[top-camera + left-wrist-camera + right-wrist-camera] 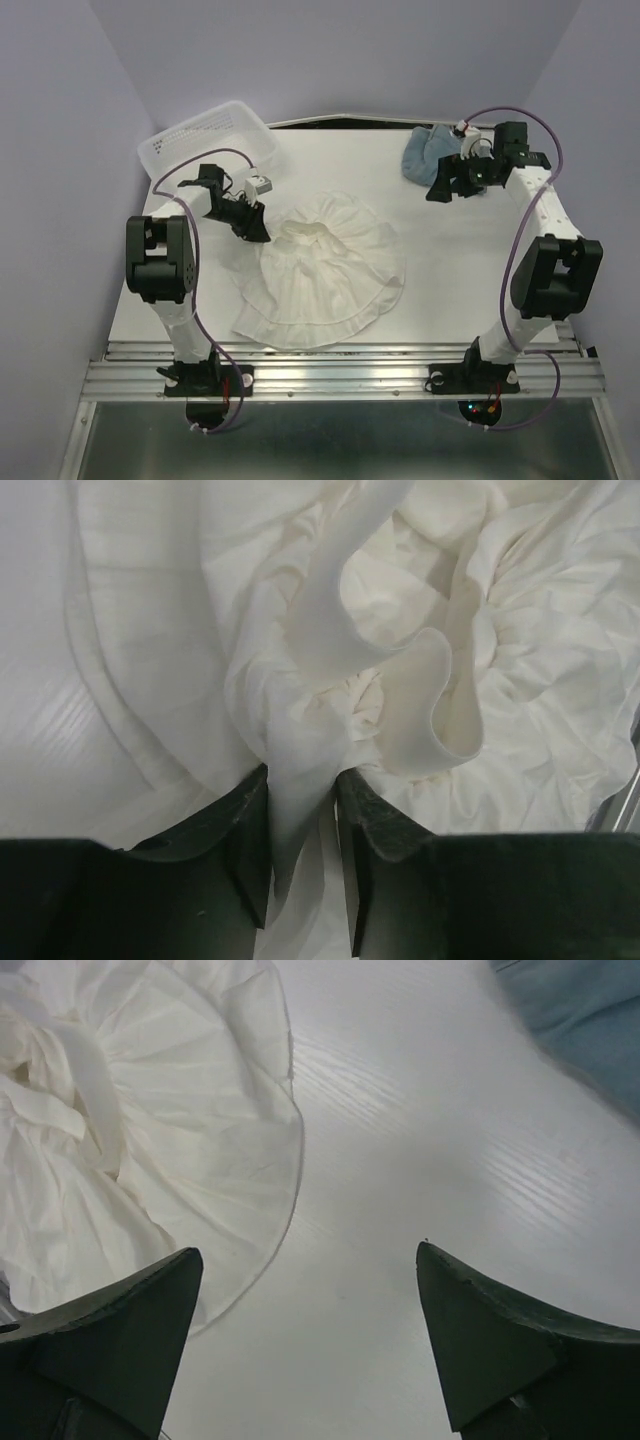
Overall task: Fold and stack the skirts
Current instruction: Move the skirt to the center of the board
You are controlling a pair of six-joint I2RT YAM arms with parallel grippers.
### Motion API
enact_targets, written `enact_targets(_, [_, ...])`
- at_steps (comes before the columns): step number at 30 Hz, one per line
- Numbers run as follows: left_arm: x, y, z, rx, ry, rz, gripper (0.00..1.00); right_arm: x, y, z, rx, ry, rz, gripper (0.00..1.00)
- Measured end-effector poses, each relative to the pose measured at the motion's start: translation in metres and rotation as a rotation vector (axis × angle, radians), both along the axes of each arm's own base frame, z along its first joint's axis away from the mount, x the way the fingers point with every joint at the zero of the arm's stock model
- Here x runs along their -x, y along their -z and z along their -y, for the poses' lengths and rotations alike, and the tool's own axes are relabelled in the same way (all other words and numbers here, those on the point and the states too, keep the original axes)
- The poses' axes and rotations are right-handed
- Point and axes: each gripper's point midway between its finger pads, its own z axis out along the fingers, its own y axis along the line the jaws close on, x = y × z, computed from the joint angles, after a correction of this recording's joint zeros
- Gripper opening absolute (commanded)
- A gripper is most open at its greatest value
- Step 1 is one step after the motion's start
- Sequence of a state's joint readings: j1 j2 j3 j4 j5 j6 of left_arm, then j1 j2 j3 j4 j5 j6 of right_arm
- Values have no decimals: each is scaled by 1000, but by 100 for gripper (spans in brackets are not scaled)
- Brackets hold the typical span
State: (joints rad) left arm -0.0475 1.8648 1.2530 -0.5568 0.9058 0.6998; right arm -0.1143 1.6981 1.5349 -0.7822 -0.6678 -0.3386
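White cloth filled the near middle of the counter [460, 290]: the white skirt [325, 275] lay fanned out flat, tiered hem toward the arm bases and bunched waist pointing to the far left. At that waist the left claw [258, 228] was opening around a fold of the white skirt; its wrist view showed a strip of thin cloth [300, 810] loose between the two dark fingers [240, 830], with ruffles heaped beyond. Farther back on the right, the right claw [440, 187] hung with its jaws spread wide over bare counter, gripping nothing. Just beyond it, the blue-grey skirt [428, 150] lay crumpled at the far right. A white mesh basket [205, 135] sat at the far left corner.
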Motion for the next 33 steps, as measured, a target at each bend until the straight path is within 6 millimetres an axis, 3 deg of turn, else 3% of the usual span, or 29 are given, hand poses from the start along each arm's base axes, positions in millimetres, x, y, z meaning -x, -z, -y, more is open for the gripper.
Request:
enact_targets(3, [0, -3, -15, -51, 43, 68, 52, 8, 11, -18, -31, -55, -33, 84])
enact_targets(4, [1, -8, -18, -70, 64, 101, 58, 11, 17, -28, -41, -82, -49, 81])
enact_targets(6, [2, -21, -20, -103, 99, 173, 60, 13, 24, -45, -50, -124, -68, 77])
enact_targets(9, [0, -57, -23, -140, 112, 312, 70, 14, 34, -80, -51, -189, -87, 65])
enact_targets(11, [-1, -86, -22, -138, 91, 399, 70, 16, 41, -107, -34, -215, -99, 51])
enact_targets(15, [-7, -119, -15, -119, 10, 465, 68, 26, 52, -164, -20, -256, -121, 45])
enact_targets(19, [-11, -115, 9, -111, -44, 443, 60, 34, 63, -197, 5, -263, -125, 45])
enact_targets(24, [7, -78, 36, -142, -121, 313, 58, 43, 91, -213, 39, -249, -167, 46])
enact_targets(28, [6, -66, 39, -172, -212, 269, 58, 45, 116, -220, 69, -243, -201, 46])
enact_targets(33, [-6, -57, 36, -214, -311, 260, 58, 49, 130, -230, 97, -247, -211, 46])
